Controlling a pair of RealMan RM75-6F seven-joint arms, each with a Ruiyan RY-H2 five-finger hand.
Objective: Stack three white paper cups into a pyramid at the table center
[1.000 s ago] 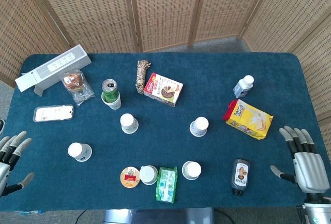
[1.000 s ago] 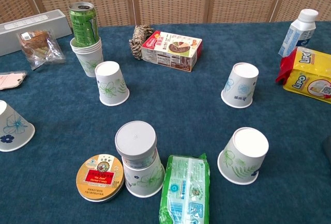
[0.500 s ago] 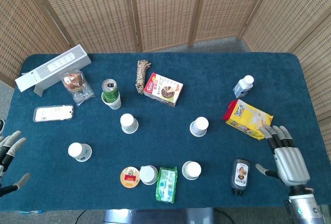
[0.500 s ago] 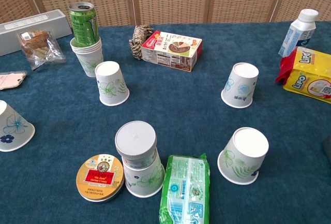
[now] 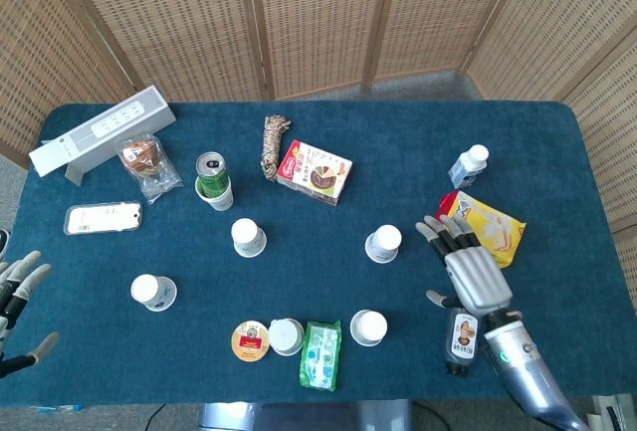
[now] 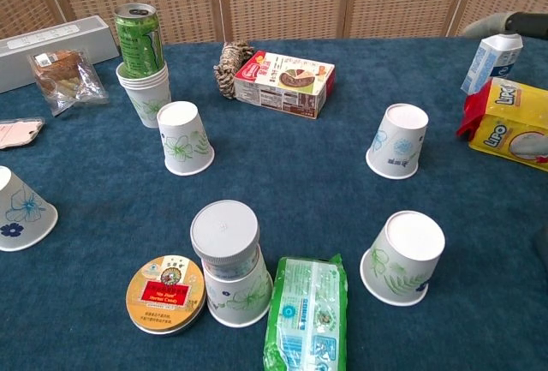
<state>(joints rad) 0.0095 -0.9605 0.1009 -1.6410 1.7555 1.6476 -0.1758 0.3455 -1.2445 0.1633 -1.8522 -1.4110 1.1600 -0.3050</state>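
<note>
Several white paper cups stand upside down on the blue table (image 5: 328,112): one at centre left (image 5: 249,237) (image 6: 186,137), one at centre right (image 5: 383,243) (image 6: 398,140), one near the front (image 5: 368,327) (image 6: 404,257) and one at the left (image 5: 154,292) (image 6: 21,208). Another front cup (image 6: 235,290) carries a white-lidded jar (image 6: 224,230). My right hand (image 5: 470,274) hovers open with fingers spread, right of the centre-right cup and apart from it. A grey sliver of it (image 6: 501,22) shows in the chest view. My left hand (image 5: 15,307) is open at the table's front left edge.
A green can (image 5: 210,167) sits in a cup stack. A biscuit box (image 5: 315,172) and rope bundle (image 5: 274,144) lie behind centre. A yellow bag (image 5: 488,227), milk bottle (image 5: 468,165) and sauce bottle (image 5: 461,339) surround the right hand. A green packet (image 5: 320,354) and round tin (image 5: 250,341) lie in front.
My right hand has travelled from the table's right edge leftward and forward over the yellow bag, toward the centre-right cup. The left hand and all cups stay where they were.
</note>
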